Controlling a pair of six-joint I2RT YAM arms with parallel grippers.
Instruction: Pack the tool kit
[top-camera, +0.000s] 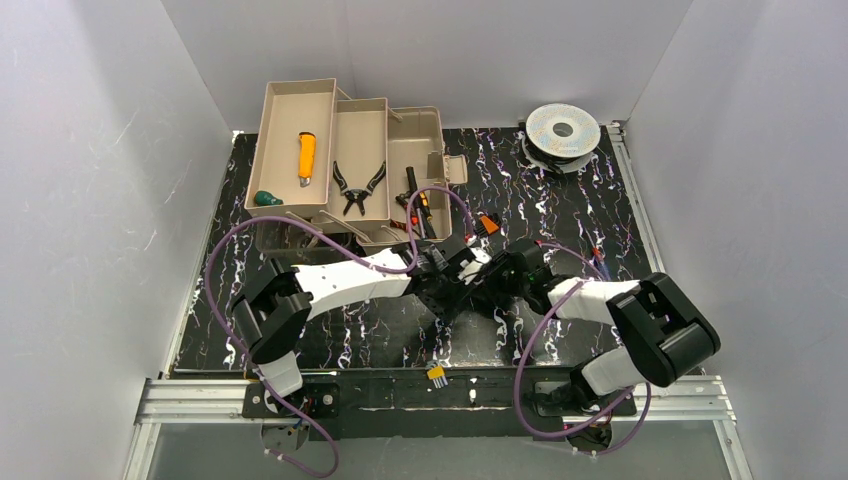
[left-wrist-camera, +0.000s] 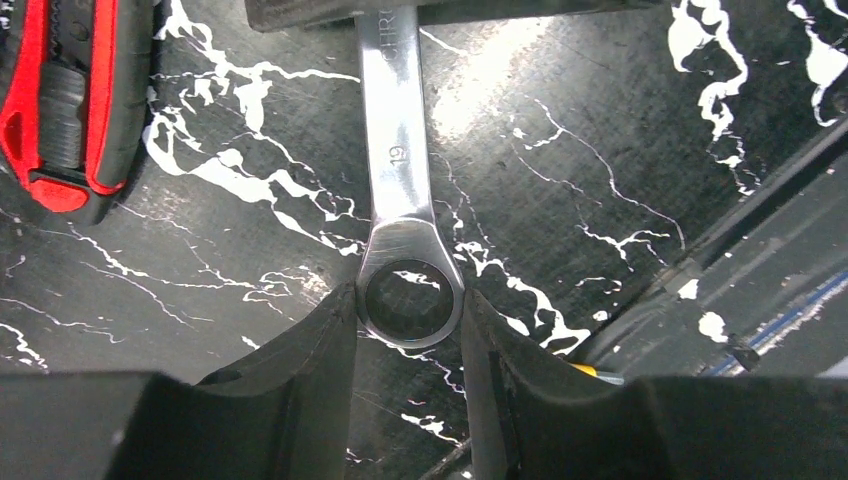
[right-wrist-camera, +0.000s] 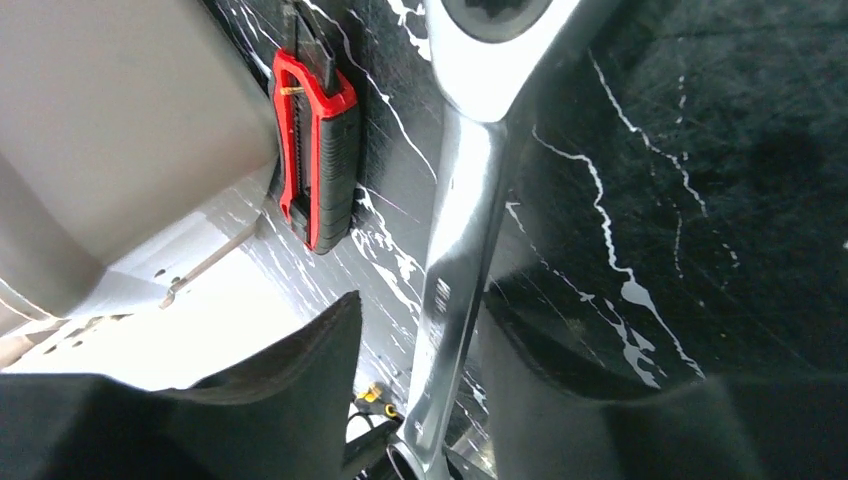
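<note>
The left gripper (left-wrist-camera: 408, 305) pinched the wrench (left-wrist-camera: 395, 150) by its ring end; the right gripper (right-wrist-camera: 420, 300) straddled its shaft, jaws apart

Silver wrench (left-wrist-camera: 400, 180); black, white-veined tabletop (left-wrist-camera: 600, 130)

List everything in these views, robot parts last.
toolbox: one, tan, trays folded out, far left of table
knife: one, yellow, in leftmost tray
pliers: one, black-handled, in middle tray
other tools: count unclear, dark and orange, right compartment
green item: one, in leftmost tray, unidentifiable
wrench: one, silver, held above table between arms
box cutter: one, red and black, beside wrench
wire spool: one, silver, far right corner
table: one, black with white veins
left arm: one, white and black, jaws closed on wrench's ring end
right arm: one, white and black, jaws open astride wrench's shaft
</note>
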